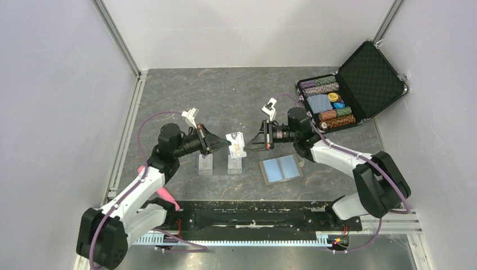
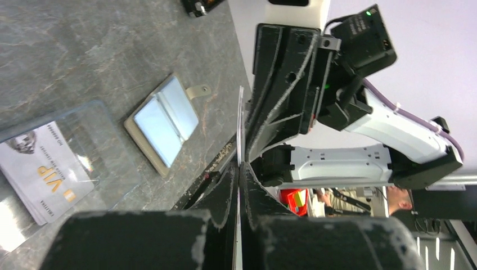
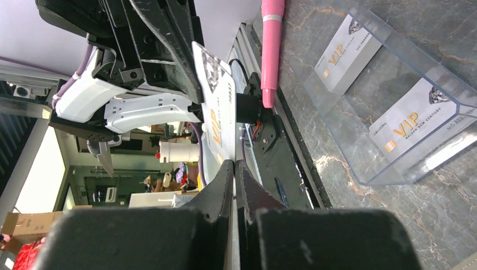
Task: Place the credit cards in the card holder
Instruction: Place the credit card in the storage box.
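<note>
Now | left fingers (image 2: 230, 183) + right fingers (image 3: 225, 180) grip credit card (image 3: 216, 107) | card holder (image 1: 280, 169) open | clear case (image 3: 365, 95): cards (image 3: 405, 126)

In the left wrist view the thin whitish card (image 2: 240, 121) shows only as an edge-on sliver up the middle of the frame, so its face cannot be read, and its lower end is buried between the fingers of the left tool (image 2: 240, 167). The clear plastic case (image 2: 95, 132) at lower left is cut by the frame's left edge. In the right wrist view the card's lower end disappears between the fingers of the right tool (image 3: 233, 163).
</note>
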Tool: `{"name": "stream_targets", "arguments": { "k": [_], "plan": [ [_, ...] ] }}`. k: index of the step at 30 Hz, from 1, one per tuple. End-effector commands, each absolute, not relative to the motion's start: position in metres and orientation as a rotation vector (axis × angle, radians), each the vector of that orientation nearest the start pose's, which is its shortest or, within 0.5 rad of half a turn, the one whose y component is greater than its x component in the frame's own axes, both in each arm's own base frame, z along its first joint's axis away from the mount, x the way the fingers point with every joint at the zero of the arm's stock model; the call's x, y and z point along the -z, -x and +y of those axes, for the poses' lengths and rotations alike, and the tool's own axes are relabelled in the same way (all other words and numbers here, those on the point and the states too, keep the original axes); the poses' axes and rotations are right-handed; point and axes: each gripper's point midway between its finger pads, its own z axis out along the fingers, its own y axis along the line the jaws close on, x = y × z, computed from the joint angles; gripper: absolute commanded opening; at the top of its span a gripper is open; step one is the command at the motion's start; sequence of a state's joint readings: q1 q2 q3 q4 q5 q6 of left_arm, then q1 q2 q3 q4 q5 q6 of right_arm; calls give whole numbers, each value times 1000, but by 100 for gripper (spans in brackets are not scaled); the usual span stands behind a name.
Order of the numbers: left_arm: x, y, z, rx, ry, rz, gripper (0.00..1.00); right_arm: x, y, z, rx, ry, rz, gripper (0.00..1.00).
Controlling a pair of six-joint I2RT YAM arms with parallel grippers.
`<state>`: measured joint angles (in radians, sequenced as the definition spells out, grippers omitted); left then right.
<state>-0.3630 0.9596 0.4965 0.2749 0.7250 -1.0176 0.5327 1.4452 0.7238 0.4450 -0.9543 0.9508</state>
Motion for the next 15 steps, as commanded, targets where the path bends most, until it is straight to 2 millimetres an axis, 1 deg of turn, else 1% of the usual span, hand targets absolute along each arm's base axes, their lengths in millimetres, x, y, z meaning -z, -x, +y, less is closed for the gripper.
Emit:
{"name": "stream_targets", "arguments": {
  "k": [1,7,15],
  "plan": [
    [-218,-220,-230,1479,20,2044,2,-211,-225,320,-1767,425,2102,0],
    [-204,-222,-220,1361,52,2117,2,-207,-228,312,-1741,399,2118,0],
    [-198,-225,-210,1279,94,2144,2,-203,-230,307,-1719,397,2132,0]
  ]
}}
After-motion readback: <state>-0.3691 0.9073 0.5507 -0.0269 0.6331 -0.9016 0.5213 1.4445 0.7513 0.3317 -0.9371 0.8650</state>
